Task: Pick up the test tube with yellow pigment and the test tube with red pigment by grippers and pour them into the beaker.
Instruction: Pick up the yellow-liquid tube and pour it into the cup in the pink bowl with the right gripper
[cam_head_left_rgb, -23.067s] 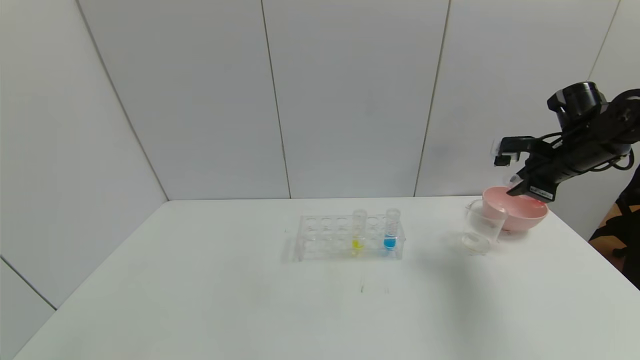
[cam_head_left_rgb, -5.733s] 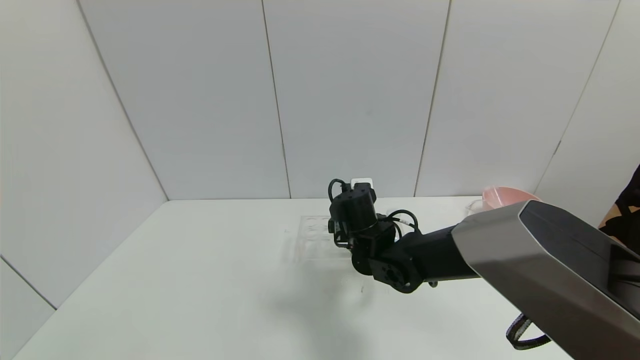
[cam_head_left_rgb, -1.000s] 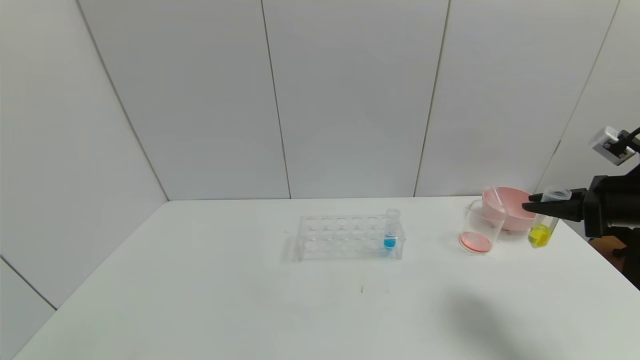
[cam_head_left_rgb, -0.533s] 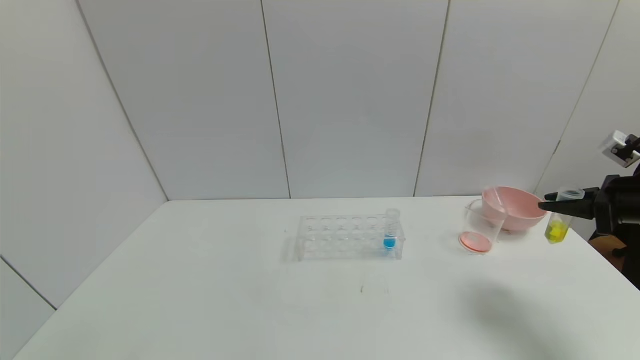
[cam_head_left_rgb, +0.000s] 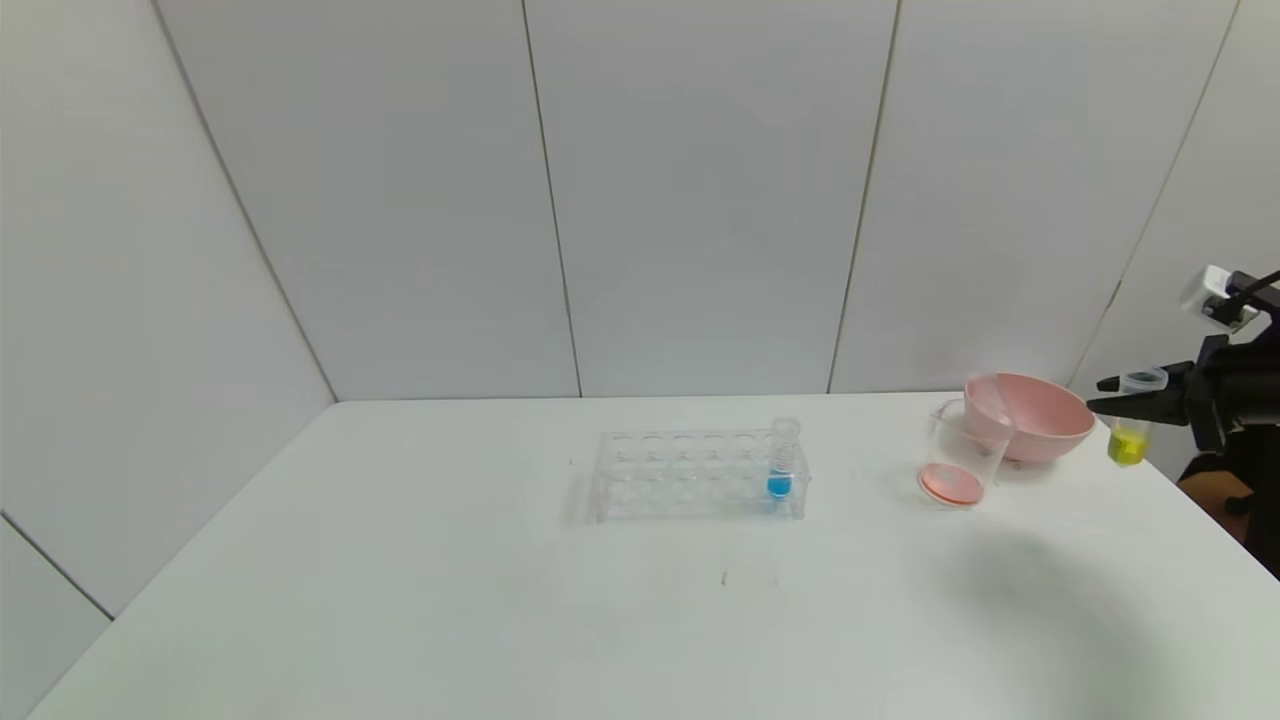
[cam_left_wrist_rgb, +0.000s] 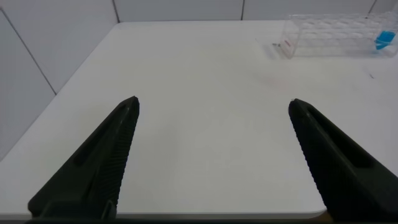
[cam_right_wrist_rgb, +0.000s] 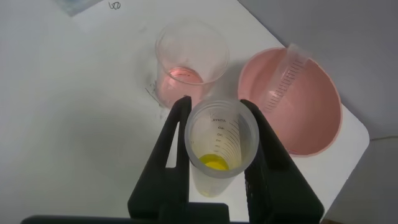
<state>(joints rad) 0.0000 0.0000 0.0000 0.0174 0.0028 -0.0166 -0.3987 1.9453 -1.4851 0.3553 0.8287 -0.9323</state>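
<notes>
My right gripper (cam_head_left_rgb: 1135, 400) is shut on the test tube with yellow pigment (cam_head_left_rgb: 1128, 432) and holds it upright in the air at the far right, beyond the pink bowl (cam_head_left_rgb: 1040, 425). In the right wrist view the fingers (cam_right_wrist_rgb: 177, 143) clamp the tube (cam_right_wrist_rgb: 221, 149), with yellow liquid at its bottom. The beaker (cam_head_left_rgb: 958, 455) stands left of the bowl with red-orange liquid in its bottom; it also shows in the right wrist view (cam_right_wrist_rgb: 189, 62). An empty clear tube (cam_right_wrist_rgb: 283, 81) lies in the bowl (cam_right_wrist_rgb: 311, 124). My left gripper (cam_left_wrist_rgb: 214, 124) is open and empty over the table's near left.
A clear many-holed rack (cam_head_left_rgb: 695, 475) stands mid-table holding one tube with blue liquid (cam_head_left_rgb: 782, 462); the rack also shows in the left wrist view (cam_left_wrist_rgb: 336, 34). The table's right edge (cam_head_left_rgb: 1200, 510) runs close to the bowl and my right arm.
My right gripper has carried the yellow tube to the right and a little up, away from the beaker and past the bowl. The beaker holds red liquid where it was empty long before.
</notes>
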